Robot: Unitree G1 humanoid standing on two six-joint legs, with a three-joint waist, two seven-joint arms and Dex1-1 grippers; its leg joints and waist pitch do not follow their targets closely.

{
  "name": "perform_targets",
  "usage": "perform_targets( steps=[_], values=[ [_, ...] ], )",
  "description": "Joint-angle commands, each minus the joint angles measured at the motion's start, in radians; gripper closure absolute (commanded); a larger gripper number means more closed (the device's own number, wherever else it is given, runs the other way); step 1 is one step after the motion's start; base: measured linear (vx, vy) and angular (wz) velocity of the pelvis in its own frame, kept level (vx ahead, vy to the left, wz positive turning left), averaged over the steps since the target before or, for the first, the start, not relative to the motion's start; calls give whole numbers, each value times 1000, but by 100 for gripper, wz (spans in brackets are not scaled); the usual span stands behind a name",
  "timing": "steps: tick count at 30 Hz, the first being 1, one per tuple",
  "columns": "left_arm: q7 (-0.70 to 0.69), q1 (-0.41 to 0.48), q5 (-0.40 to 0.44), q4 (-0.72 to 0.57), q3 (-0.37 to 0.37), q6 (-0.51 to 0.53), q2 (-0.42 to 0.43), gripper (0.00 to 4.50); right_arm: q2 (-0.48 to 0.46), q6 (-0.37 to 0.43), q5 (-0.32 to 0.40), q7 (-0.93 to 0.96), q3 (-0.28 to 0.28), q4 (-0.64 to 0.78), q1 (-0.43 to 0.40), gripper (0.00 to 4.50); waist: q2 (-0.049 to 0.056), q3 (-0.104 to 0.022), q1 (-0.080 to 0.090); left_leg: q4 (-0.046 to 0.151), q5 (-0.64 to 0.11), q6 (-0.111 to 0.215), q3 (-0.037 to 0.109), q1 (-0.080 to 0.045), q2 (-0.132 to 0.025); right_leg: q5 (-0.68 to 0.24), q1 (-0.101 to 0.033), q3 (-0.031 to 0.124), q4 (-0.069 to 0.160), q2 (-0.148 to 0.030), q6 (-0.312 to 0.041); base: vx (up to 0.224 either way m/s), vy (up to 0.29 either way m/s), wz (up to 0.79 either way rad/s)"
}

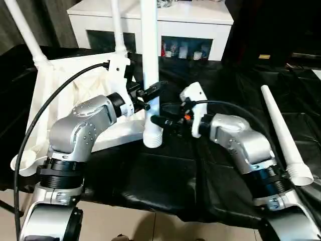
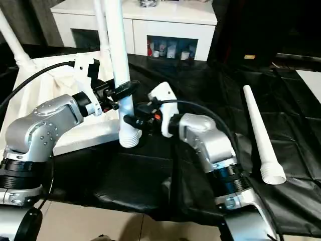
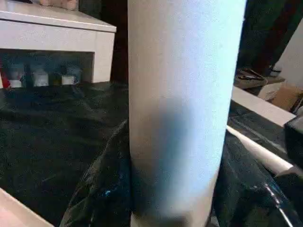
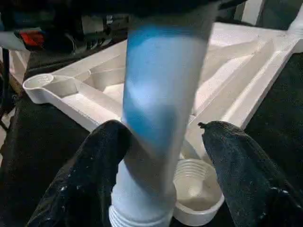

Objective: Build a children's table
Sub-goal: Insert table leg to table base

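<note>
The kids' table top [image 1: 75, 100] lies upside down on the black work table [image 1: 150, 186], ribbed underside up, on the robot's left half; its near corner socket [image 4: 196, 191] sits empty w/ the rim showing, close to the work table's front edge. Two legs [image 1: 27, 35] already stand in the far sockets, leaning up out of the top of the view. A third leg [image 1: 149, 65] is held about upright between both arms, its ribbed lower end [image 1: 153, 138] hanging just above the black cover, just beside that empty socket but not in it. Left gripper [image 1: 150, 93] reaches in from the left & pinches this leg higher up, fingers closed on the tube. Right gripper [image 4: 161, 156] comes in from the right, lower down near the ribbed end; its two black fingers [image 4: 94, 161] stand spread on either side of the tube w/ a gap on at least one side, so it brackets the leg, not clamped. The fourth leg [image 1: 286, 135] lies flat on the cover well to the right, wide end toward the front edge, thin end pointing away, well apart from both arms. Open black cover between that leg & the right forearm, and in front of the held leg toward the near edge. A white cabinet [image 1: 190, 30] w/ glass doors stands behind the work table, beyond the far edge.
</note>
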State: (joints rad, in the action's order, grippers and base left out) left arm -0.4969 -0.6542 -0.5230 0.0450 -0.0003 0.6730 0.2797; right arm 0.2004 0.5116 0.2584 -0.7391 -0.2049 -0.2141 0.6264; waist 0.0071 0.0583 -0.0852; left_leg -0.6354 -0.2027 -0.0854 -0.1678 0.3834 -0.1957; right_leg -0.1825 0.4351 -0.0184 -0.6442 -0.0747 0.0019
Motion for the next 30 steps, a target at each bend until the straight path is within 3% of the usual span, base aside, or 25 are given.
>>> perform_targets(
  steps=[1, 8, 9, 12, 14, 27, 30],
  values=[
    [-21, -15, -14, -20, -14, -10, -10, 266, -1, 23, -25, 17, -12, -28, 15, 151, 9, -74, 6, 84, -146, -30, -2, -13, -9, -77, -66, 23, 69, -32, -212, 0, 0, 0],
    [-40, -17, -8, -26, -16, -12, -20, 266, -11, 63, -22, -7, -27, -59, 20, 151, 6, -73, 6, 84, -150, -26, -2, -12, -9, -87, -68, 23, 70, -34, -212, 0, 0, 0],
    [-41, -17, -8, -28, -16, -11, -20, 266, -12, 67, -19, -8, -27, -60, 20, 177, 7, -73, 6, 85, -151, -27, -1, -11, -10, -88, -68, 23, 70, -34, -212, 0, 0, 0],
    [-44, -16, -9, -32, -14, -9, -19, 266, -11, 83, -10, -20, -30, -64, 22, 187, 6, -72, 6, 85, -153, -27, -1, -12, -10, -90, -67, 23, 71, -34, -211, 0, 0, 0],
    [-47, -16, -12, -35, -12, -7, -20, 266, -14, 87, -5, -27, -30, -67, 22, 222, 6, -72, 6, 86, -159, -28, -1, -12, -10, -97, -67, 23, 71, -34, -210, 0, 0, 0],
    [-64, -7, -6, -57, -16, 1, -14, 266, -27, 55, 2, -40, 0, -87, 32, 260, 6, -73, 6, 86, -153, -28, -1, -12, -11, -90, -67, 23, 70, -35, -211, 0, 0, 0],
    [-65, 1, 0, -57, -26, 47, 14, 196, -32, 42, 9, -31, 20, -84, 28, 261, 6, -72, 7, 86, -155, -27, -1, -12, -11, -94, -66, 23, 70, -35, -213, 0, 0, 0]
  ],
)
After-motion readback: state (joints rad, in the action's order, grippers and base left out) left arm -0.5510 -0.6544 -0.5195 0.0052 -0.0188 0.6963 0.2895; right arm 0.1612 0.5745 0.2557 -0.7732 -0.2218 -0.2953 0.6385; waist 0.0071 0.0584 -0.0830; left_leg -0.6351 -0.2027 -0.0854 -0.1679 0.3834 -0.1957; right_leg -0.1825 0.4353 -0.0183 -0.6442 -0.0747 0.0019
